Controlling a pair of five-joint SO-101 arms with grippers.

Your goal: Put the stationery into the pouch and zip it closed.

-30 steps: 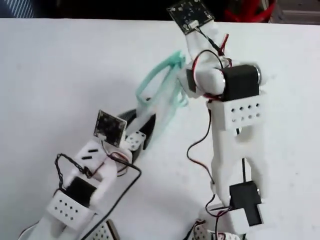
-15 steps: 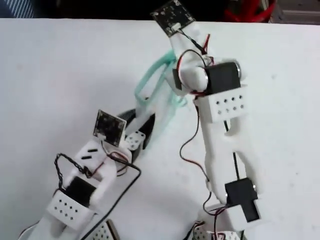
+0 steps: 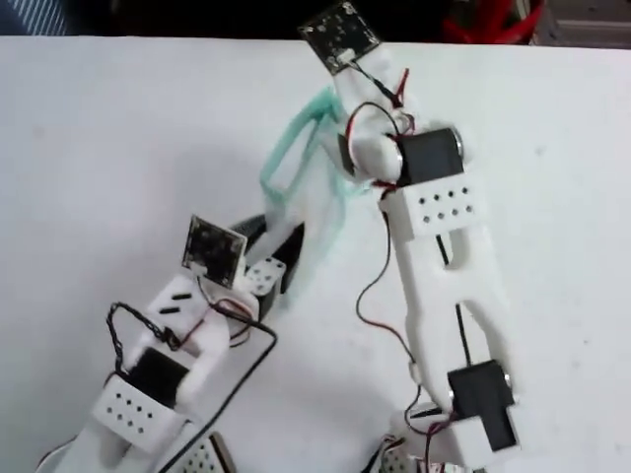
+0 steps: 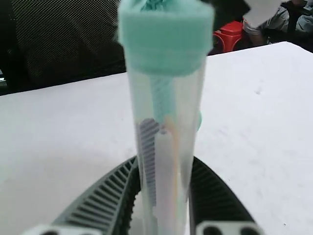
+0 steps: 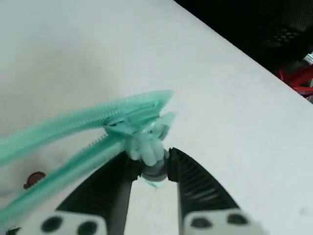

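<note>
The clear pouch (image 3: 317, 212) with a teal zipper (image 3: 284, 163) lies slanted at mid table. My left gripper (image 3: 274, 244) is shut on its near end. In the left wrist view the pouch (image 4: 164, 98) stands between the black fingers (image 4: 117, 188), with a striped item (image 4: 148, 161) and a thin orange stick inside. My left gripper (image 4: 164, 169) clamps the pouch walls. My right gripper (image 5: 155, 161) is shut on the pale zipper pull (image 5: 145, 147). From the slider, two teal zipper tracks (image 5: 63, 125) run apart. In the high view the right arm's wrist (image 3: 380, 148) covers the pouch's far end.
The white table (image 3: 118, 138) stretches bare to the left and to the far right. Its back edge runs along a dark area behind. The right arm's long white link (image 3: 449, 286) lies over the table right of the pouch. Loose black and red cables hang by both arms.
The right arm has swung left and slightly toward the back edge, carrying the zipper pull along. The pouch's teal mouth has shifted left with it. The left arm has stayed still.
</note>
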